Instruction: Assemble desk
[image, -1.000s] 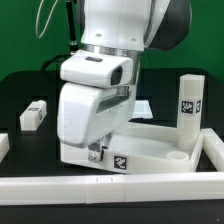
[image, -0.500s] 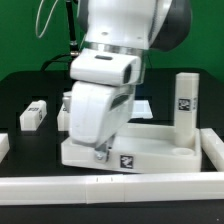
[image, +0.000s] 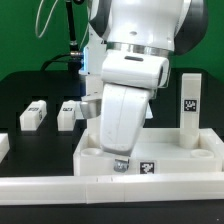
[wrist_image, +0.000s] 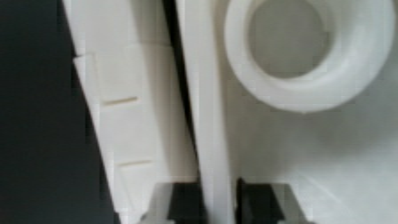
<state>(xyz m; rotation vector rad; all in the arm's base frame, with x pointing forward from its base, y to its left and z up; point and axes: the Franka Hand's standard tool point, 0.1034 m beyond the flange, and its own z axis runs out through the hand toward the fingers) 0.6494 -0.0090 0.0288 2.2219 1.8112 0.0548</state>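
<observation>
**Pincer clamped on the tabletop rim, working along the near edge**

Starting at the exterior view's left: two loose legs (image: 33, 116) lie flat on the black counter (image: 20, 90), well apart from the action, so I leave them alone.

Centre of the picture: my pincer (image: 121, 163) is clenched on the front rim of the tabletop (image: 175, 150). The tabletop sits by the counter edge nearest the exterior camera, just behind the long border bar (image: 60, 188). The wrist view confirms the grip, with both fingers (wrist_image: 267, 200) pressed onto the thin rim wall and a round socket (wrist_image: 302, 50) just beyond it.

I judge the step to be positioning the tabletop by its rim. To do it well, I'd hold the wrist square to the rim, drag low and slowly, and let the border bar act as the stop without ramming it. A thin wall pinched this way could twist or slip.

Rightwards: an upright leg (image: 190, 105) stands at the tabletop's far corner.

What I can't read: the arm's bulk covers part of the tabletop. I can't tell whether that upright leg is seated or merely standing. The wrist picture is soft and the fingertips are cut off. The white strip beside the rim is probably the border bar, but I won't swear they touch.
</observation>
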